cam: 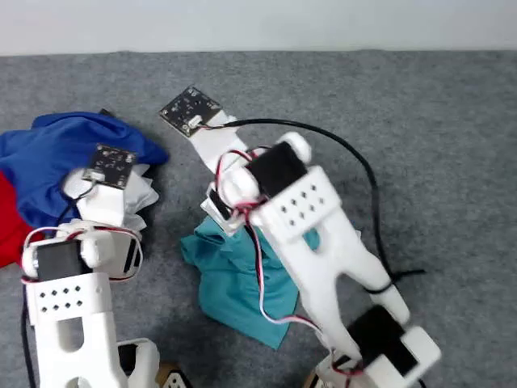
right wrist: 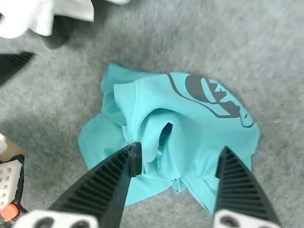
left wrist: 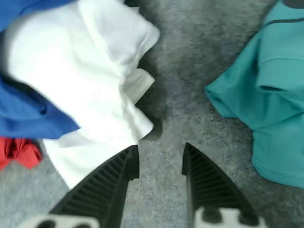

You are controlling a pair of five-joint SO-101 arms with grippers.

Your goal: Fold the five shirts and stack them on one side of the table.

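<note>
- Shows the teal shirt (cam: 234,291) crumpled on the grey counter (cam: 436,121), printed side up, bunched into raised folds, not yet flattened.
- Places the right hand (right wrist: 180,154) directly above that shirt, jaws spread wide and holding nothing; sets 1 fingertip (right wrist: 133,154) over a raised fold near the heap's middle, the other over flatter cloth.
- Places the left hand (left wrist: 160,151) over bare counter, jaws moderately parted and empty, between the white shirt (left wrist: 85,61) just beside 1 finger and the teal shirt's edge farther off on the other side.
- Groups 3 garments as 1 loose pile to the left arm's side: white on top, blue shirt (cam: 56,153) beneath, red shirt (cam: 8,222) at the outer edge; well apart from the teal heap.
- Marks the deciding relation: teal shirt straight below the right hand, sideways from the left hand, hence nearer the right arm.
- Gives no clear long axis for the heap; suggests, as a judgement, spreading before any fold.
</note>
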